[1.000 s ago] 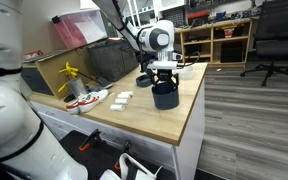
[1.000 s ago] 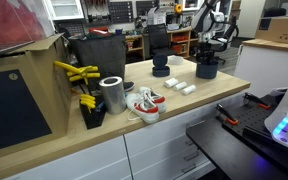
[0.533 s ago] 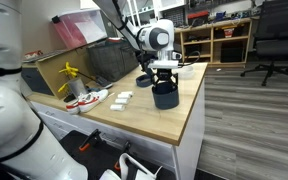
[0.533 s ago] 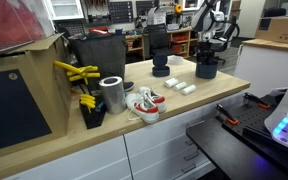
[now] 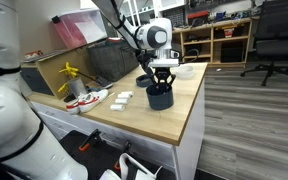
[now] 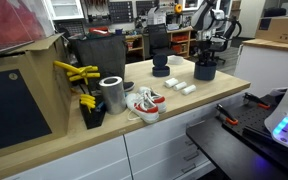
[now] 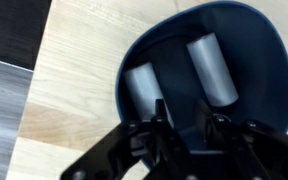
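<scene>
In an exterior view the cup (image 5: 161, 97) stands upright on the table (image 5: 180, 126), a dark, squat thing with an open top. The claw (image 5: 162, 85) hangs straight down over it, tips at the rim or just inside the mouth. From here I cannot tell whether the jaws stand apart or pinch the wall. A second dark piece (image 5: 144, 78) sits just behind the cup, and small white blocks (image 5: 122, 98) lie apart to one side.

In an exterior view from across the room, the cup (image 6: 206, 70) is small and far off, near the table's end. The claw (image 6: 206, 57) is directly above it and meets its top edge. The jaws are too small here to read.

In the wrist view the cup (image 7: 259, 45) fills the frame. Its inside is dark blue and smooth, the round mouth faces the camera, and bare wood (image 7: 74, 70) shows beside it. Two pale grey cylinders (image 7: 212, 65) show within the mouth. They are things lying in the cup, not the claw's own tips, but whether it grips stays unclear.

The cup looks like stiff plastic, so I judge it light, hard and not fragile. The smooth wall may be a little slippery. The rim seems the best place to take hold, with one finger inside and one outside. A light, squat cup may tip or slide if pushed off centre, so a centred pinch matters.
</scene>
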Action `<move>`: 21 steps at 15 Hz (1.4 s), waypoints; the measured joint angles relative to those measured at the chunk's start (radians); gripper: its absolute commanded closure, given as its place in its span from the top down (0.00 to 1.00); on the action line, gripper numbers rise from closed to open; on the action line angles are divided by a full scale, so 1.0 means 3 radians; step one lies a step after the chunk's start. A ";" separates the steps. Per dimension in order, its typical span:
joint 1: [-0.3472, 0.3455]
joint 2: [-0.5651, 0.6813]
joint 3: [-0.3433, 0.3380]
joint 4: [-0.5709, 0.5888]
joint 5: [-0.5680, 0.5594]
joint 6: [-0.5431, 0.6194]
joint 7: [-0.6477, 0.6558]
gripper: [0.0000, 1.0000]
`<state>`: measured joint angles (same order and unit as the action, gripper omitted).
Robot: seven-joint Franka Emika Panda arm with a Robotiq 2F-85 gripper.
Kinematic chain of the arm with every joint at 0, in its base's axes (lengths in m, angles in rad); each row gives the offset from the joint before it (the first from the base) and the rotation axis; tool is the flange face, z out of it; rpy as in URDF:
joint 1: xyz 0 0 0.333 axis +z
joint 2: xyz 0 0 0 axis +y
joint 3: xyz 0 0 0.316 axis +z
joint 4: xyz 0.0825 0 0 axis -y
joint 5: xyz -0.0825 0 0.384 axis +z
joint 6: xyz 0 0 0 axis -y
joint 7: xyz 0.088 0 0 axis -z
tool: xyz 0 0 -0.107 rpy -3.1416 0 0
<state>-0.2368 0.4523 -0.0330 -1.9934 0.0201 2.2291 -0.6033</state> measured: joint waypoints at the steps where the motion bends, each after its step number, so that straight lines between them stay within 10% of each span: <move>1: 0.0008 -0.0028 0.0000 -0.0028 -0.0027 0.0000 -0.0009 0.33; 8: 0.0085 -0.0356 0.0000 -0.0187 -0.0242 0.0004 -0.0010 0.22; 21: 0.0280 -0.0347 -0.0059 -0.0536 -0.1363 0.0262 0.0133 0.37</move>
<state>-0.1528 0.3483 -0.0508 -2.1541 -0.3888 2.3077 -0.5633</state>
